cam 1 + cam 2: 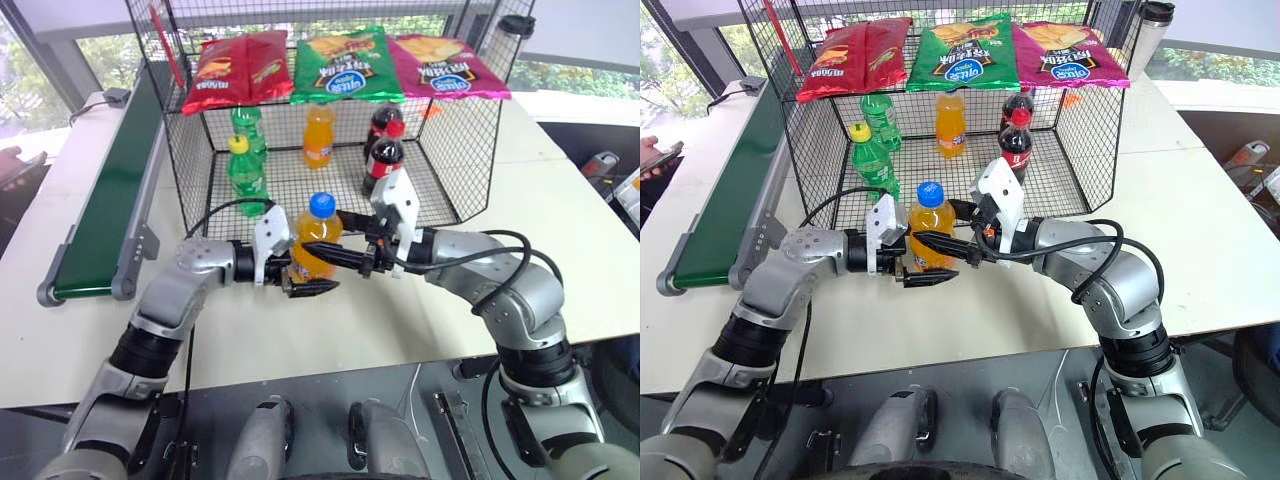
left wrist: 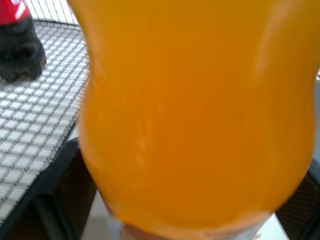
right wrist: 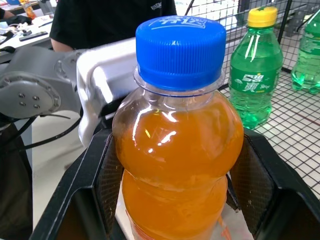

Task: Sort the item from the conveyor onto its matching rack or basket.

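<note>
Right end effector clamped on orange bottle, holding it upright before basket; left end effector apart below, likely handing over.

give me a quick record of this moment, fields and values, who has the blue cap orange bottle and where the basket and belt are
item: blue-capped orange bottle, upright, above the table in front of the basket
right pincer: shut on the bottle
left pincer: at the bottle's base, grip unclear
basket: black wire, holds green, orange and cola bottles
conveyor: left of basket
</note>
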`<state>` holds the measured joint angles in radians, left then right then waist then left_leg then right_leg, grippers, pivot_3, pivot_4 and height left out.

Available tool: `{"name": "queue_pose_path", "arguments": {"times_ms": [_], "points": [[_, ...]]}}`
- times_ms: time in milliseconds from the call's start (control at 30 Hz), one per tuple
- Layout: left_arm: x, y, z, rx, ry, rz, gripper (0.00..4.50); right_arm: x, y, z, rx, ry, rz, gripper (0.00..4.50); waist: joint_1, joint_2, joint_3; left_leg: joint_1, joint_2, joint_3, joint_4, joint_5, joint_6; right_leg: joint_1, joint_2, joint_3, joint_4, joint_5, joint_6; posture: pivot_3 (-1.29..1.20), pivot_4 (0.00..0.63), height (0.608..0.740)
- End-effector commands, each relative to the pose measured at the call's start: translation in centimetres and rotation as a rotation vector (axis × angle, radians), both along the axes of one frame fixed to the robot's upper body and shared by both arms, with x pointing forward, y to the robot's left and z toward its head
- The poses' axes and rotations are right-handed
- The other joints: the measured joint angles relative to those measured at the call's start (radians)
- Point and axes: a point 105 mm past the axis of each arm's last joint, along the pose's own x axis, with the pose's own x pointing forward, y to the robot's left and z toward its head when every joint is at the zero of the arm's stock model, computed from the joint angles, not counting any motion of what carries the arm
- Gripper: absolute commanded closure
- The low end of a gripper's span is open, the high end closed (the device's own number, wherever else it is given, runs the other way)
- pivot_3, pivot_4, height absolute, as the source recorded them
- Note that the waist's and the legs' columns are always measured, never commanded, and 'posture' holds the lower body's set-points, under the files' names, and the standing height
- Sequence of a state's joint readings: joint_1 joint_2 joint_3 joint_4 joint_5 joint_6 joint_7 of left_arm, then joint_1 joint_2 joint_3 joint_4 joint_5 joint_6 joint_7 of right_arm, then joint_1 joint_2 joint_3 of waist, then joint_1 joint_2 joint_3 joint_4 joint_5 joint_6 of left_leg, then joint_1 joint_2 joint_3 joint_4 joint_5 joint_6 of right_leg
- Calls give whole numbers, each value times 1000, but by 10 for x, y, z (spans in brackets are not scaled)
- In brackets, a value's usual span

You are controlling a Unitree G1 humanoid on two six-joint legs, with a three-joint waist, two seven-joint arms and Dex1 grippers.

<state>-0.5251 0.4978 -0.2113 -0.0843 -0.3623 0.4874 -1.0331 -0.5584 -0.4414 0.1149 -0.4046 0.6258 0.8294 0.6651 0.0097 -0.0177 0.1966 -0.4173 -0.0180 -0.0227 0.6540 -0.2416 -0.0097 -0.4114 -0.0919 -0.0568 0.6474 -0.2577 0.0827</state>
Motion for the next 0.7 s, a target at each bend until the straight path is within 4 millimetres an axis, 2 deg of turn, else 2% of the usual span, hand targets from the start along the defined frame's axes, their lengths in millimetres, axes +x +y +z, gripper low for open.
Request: {"name": "queue_pose_path", "arguments": {"times_ms": [33,300,533,633,700], "points": [[-5,-2,13,-18,-28,-30,97,-4,3,13,27,-61,18,1995,-1,0,0,0,0,0,0,0,0,0,0,0,0,0,0,0,150,739],[-8,6,12,21,-19,-37,97,-4,3,13,23,-62,14,1995,0,0,0,0,0,0,0,0,0,0,0,0,0,0,0,0,150,739],[0,50,20,89,-74,79,97,2,-1,15,19,-79,-29,1995,-4,0,0,0,0,0,0,0,0,-1,0,0,0,0,0,0,150,739],[1,66,23,83,-73,135,97,9,-3,15,25,-84,-67,1995,-5,0,0,0,0,0,0,0,0,-1,0,0,0,0,0,0,150,739],[4,74,29,42,-82,201,97,22,-7,15,22,-99,-146,1995,-3,0,0,0,0,0,0,0,0,-1,0,0,0,0,0,0,150,739]]}}
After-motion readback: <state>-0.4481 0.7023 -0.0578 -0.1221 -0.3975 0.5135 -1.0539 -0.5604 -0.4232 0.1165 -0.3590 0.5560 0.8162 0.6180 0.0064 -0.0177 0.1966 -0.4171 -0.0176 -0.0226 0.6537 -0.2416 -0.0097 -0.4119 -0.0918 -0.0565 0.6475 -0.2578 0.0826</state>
